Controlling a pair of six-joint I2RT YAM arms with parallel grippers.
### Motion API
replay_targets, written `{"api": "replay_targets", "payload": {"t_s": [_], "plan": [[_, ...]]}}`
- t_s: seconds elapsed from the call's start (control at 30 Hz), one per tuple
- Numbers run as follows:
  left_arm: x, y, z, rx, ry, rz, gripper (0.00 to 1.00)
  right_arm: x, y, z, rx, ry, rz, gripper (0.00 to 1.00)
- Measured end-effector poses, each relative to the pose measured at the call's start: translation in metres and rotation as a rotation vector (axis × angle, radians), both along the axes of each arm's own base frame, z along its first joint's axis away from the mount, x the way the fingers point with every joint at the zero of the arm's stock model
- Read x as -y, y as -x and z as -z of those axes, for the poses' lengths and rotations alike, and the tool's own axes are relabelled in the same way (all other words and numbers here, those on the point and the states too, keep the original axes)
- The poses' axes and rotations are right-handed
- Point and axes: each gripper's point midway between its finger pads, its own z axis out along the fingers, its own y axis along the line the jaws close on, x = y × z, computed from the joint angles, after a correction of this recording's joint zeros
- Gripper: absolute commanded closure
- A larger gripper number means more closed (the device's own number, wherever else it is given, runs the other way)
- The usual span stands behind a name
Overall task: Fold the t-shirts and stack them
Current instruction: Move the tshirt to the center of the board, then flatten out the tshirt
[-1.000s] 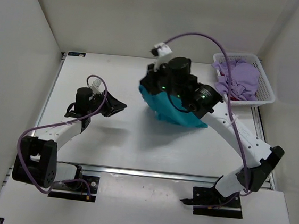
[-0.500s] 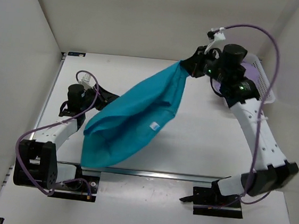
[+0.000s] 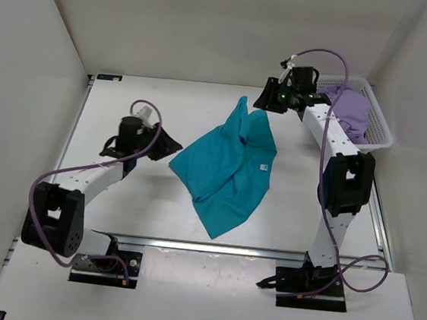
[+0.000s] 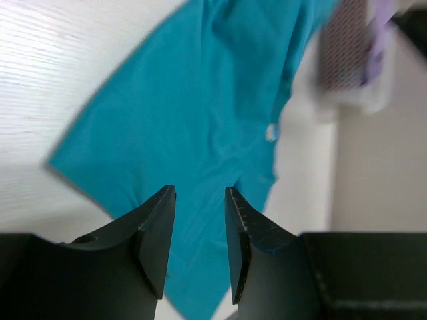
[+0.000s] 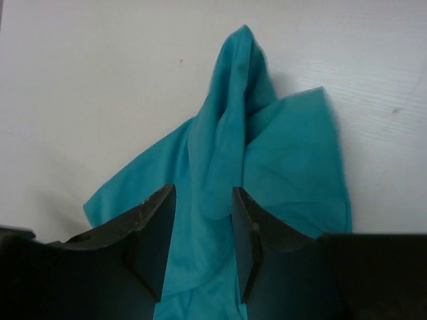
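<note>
My left gripper (image 4: pixel 200 200) and right gripper (image 5: pixel 203 197) stand released, jaws apart. The teal t-shirt (image 3: pixel 232 166) lies crumpled mid-way on the table (image 3: pixel 154 215), tip toward the far edge; the lavender t-shirt (image 3: pixel 350 113) sits in the basket (image 3: pixel 379 143) at the far right corner

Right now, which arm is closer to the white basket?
Right. The right arm's fingers hang just left of the basket, above the teal shirt's far corner. The left arm's fingers are far off, across the table on the shirt's other side.
</note>
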Motion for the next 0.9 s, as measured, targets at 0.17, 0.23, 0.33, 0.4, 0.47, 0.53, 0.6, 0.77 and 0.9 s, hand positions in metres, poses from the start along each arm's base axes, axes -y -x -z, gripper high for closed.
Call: {"api": "replay_targets", "payload": {"t_s": [0.17, 0.23, 0.33, 0.4, 0.47, 0.53, 0.6, 0.77, 0.9], "plan": [[0.1, 0.037, -0.018, 0.16, -0.312, 0.292, 0.54, 0.026, 0.06, 0.003, 0.021, 0.025, 0.055, 0.85], [0.129, 0.05, -0.019, 0.2, -0.389, 0.401, 0.54, 0.032, 0.103, 0.005, 0.027, -0.005, 0.061, 0.91], [0.135, 0.053, 0.01, 0.164, -0.517, 0.48, 0.51, 0.04, 0.158, 0.016, 0.047, -0.049, 0.076, 0.85], [0.126, 0.059, 0.044, 0.091, -0.611, 0.526, 0.47, 0.041, 0.186, 0.035, 0.044, -0.072, 0.09, 0.71], [0.117, 0.068, 0.073, 0.027, -0.684, 0.57, 0.46, 0.04, 0.214, 0.067, 0.002, -0.088, 0.091, 0.64], [0.113, 0.074, 0.086, -0.003, -0.717, 0.599, 0.42, 0.04, 0.243, 0.103, -0.078, -0.091, 0.089, 0.61], [0.113, 0.077, 0.092, -0.014, -0.727, 0.617, 0.39, 0.044, 0.268, 0.135, -0.164, -0.092, 0.106, 0.56], [0.116, 0.079, 0.096, -0.017, -0.717, 0.646, 0.34, 0.041, 0.292, 0.16, -0.211, -0.073, 0.109, 0.5], [0.122, 0.081, 0.105, -0.028, -0.726, 0.677, 0.53, 0.048, 0.283, 0.162, -0.182, -0.075, 0.159, 0.53]]}}
